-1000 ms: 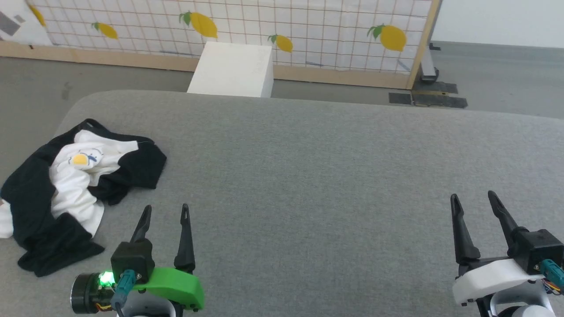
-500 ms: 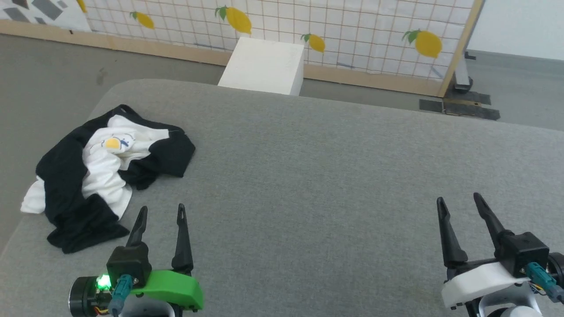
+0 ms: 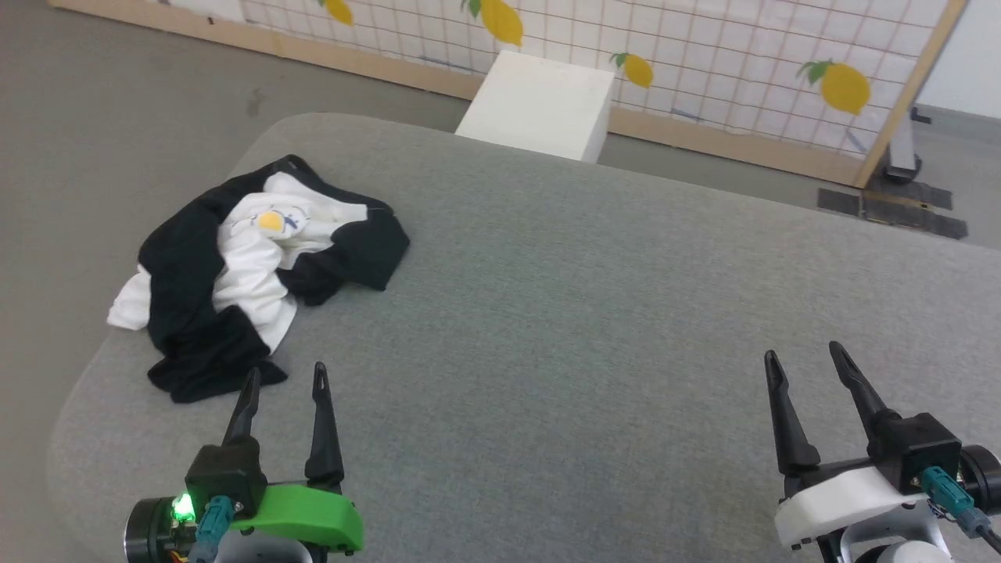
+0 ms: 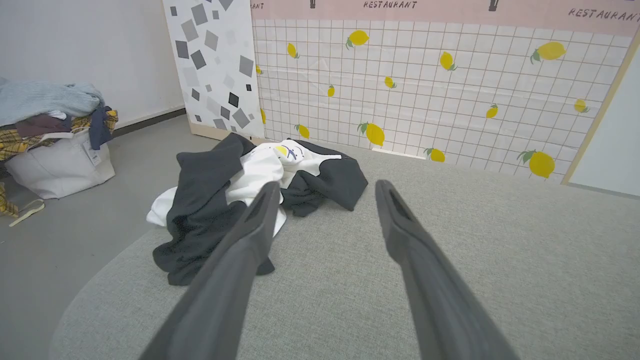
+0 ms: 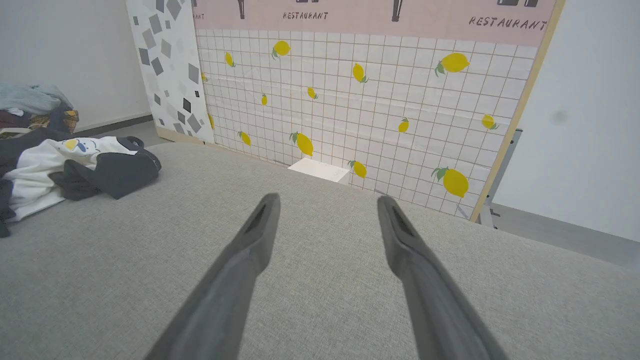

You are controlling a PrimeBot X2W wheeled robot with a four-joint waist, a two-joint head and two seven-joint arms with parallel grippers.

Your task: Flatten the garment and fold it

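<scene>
Garment (image 3: 250,274): crumpled in a heap, unfolded, black sleeves bunched round the white body, yellow-and-blue print facing up at the far end. Lies just ahead of left gripper (image 3: 285,371), a bit to its left, on grey padded tabletop (image 3: 563,313) near the rounded left corner; white bit reaches the table's left edge. Nearest black fold further ahead of left fingertip (image 3: 252,377); not touching. Not gripped.

Left gripper: fingers spread wide, nothing pinched. In left wrist view (image 4: 327,186), bare tabletop betw. the finger bases, black cloth betw. the fingertips; heap (image 4: 235,190) ahead, partly behind the left finger.

Right gripper (image 3: 804,353): spread wide too, empty, above bare tabletop, well apart from garment, which sits far off to its left. Same in right wrist view (image 5: 327,199): garment (image 5: 65,170) at far left, print up.

Further out: white box (image 3: 539,102) on floor past the table's far edge, ahead of & betw. both grippers. Behind it, lemon-print grid panel (image 3: 743,70) w/ wooden base. In left wrist view, panel w/ grey squares (image 4: 215,65) beyond garment; white bag piled w/ clothes (image 4: 55,165) on floor, well left of left gripper.
</scene>
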